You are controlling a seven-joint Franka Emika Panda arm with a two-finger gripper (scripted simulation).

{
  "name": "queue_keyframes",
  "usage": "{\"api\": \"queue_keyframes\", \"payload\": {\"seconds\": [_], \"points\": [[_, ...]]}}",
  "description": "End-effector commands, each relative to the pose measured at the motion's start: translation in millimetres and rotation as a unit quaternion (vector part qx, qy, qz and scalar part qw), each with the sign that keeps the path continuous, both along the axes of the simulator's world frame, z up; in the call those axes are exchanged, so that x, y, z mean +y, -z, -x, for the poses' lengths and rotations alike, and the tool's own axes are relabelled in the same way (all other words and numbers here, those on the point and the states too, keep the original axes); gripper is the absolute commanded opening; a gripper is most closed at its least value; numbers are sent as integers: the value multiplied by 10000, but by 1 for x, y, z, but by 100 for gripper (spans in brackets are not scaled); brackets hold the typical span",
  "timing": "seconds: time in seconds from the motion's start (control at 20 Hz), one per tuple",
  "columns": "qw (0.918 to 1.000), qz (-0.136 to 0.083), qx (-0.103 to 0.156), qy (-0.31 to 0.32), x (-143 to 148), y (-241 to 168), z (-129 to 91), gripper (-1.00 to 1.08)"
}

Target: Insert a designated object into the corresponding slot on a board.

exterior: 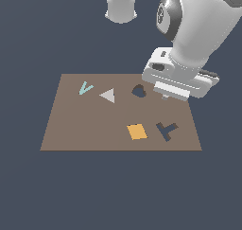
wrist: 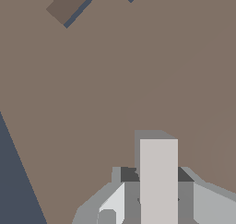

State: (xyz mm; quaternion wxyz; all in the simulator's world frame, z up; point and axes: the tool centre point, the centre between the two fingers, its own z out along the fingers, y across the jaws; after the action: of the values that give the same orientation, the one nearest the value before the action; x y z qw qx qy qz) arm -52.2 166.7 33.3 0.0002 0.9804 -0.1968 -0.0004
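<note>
The white arm hangs wrist-down over the flat brown board, at its 2 o'clock corner. Its fingers are closed on the light grey flat block. The dark navy T-shaped slot lies at 5 o'clock, tilted.
</note>
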Motion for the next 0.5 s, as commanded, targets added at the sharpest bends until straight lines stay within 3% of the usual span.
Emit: {"api": "queue_keyframes", "payload": {"seconds": [0.0, 0.45], "points": [[9998, 0, -2, -218, -3, 0, -1, -100], [9905, -1, -4, -1373, -19, -1, -7, -100]]}}
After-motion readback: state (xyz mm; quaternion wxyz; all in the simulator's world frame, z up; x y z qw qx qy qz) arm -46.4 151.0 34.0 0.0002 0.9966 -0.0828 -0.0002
